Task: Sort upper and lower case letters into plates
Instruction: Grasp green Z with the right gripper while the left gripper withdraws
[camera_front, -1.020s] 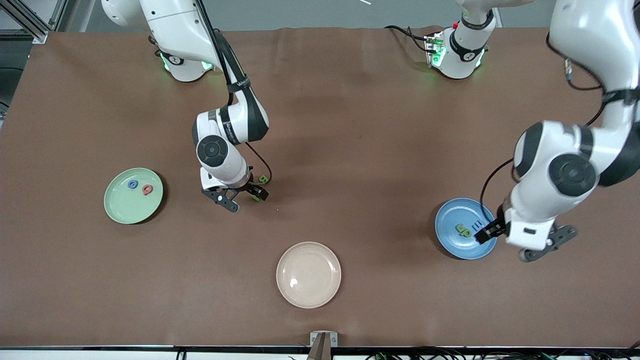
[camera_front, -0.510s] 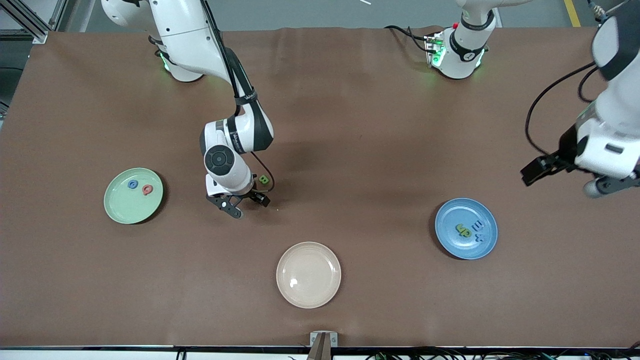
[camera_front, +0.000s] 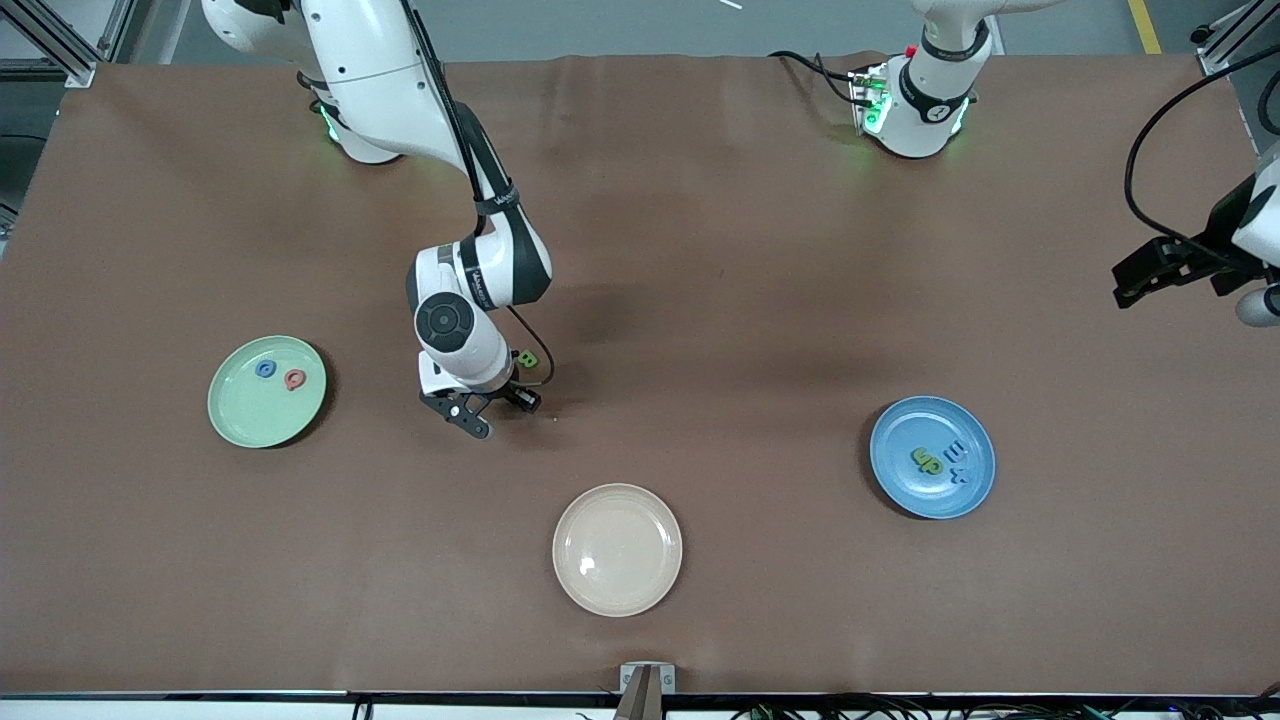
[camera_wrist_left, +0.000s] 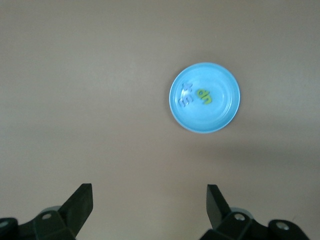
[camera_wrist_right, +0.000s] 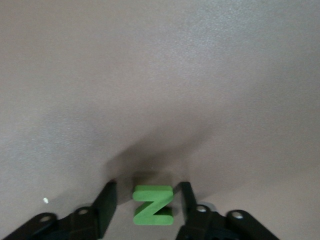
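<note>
arms: two, glossy white shells with dark grey bands at the joints
joint caps: round dark grey disc on the right arm's wrist
bases: white, round, each with a green glow at the foot; the left arm's base also carries a small red button and a bundle of black cables
cables: thin black cable along each arm, looping free near the wrist
lettering: small white print on the right arm's dark band, too small to read
right end effector (camera_front: 486, 411): black, angular fingers
left end effector (camera_front: 1150, 275): black fingers, silver screw heads at their roots
</note>
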